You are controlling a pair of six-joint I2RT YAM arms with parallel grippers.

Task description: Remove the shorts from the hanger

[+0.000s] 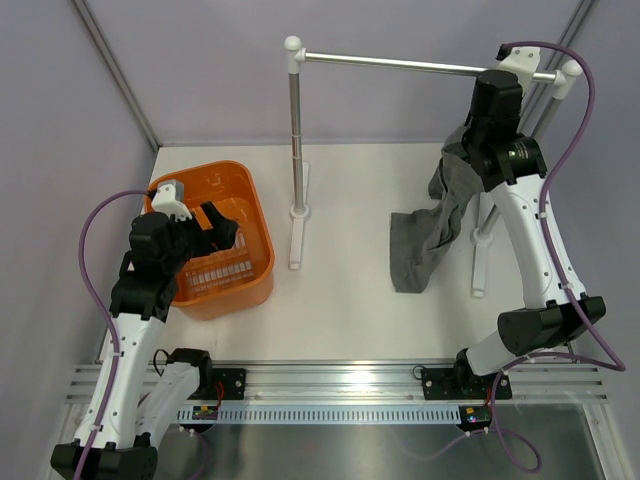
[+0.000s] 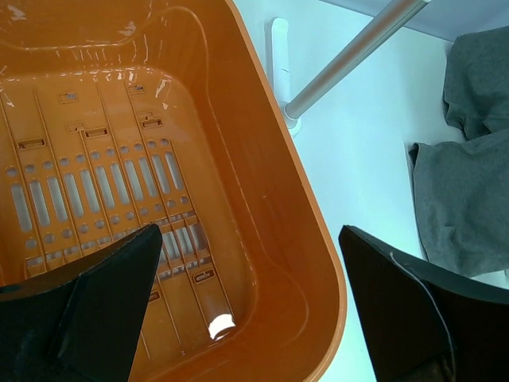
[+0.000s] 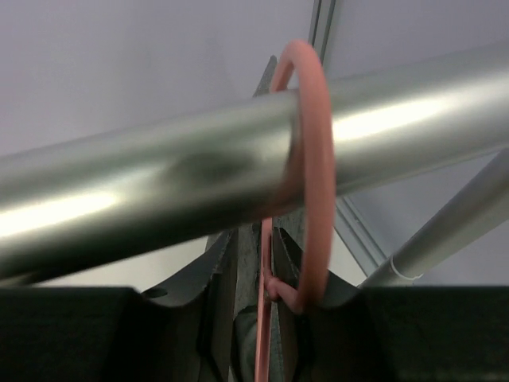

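Firstly, shorts [image 1: 440, 215]: we see them drooping from under the right arm's wrist, near the right end of the rail [image 1: 400, 65]. One grey leg trails down onto the table [image 1: 350, 300] just beside the right post's foot.
Hanger [image 3: 314, 159]: pink wire, its hook looped over the rail and touching it. The twisted neck runs down between the right fingers. From above we cannot make it out (the arm covers it), so we cannot tell how the shorts sit on it.
Right gripper [image 3: 256, 286]: raised to the rail, jaws drawn in to a narrow slit with the wire neck in it; we read that as not yet pinching the wire.
Left gripper [image 2: 250, 310]: spread wide, nothing between the fingers, hanging over the right side of the orange basket [image 2: 302, 207]. In our wrist view one finger shows against the slotted floor, the other against the table past the rim.
Basket's place: at the left of the table, well apart from the shorts.
Rail's look: silver, level, white caps at both ends, carried on two upright posts at the back of the table.
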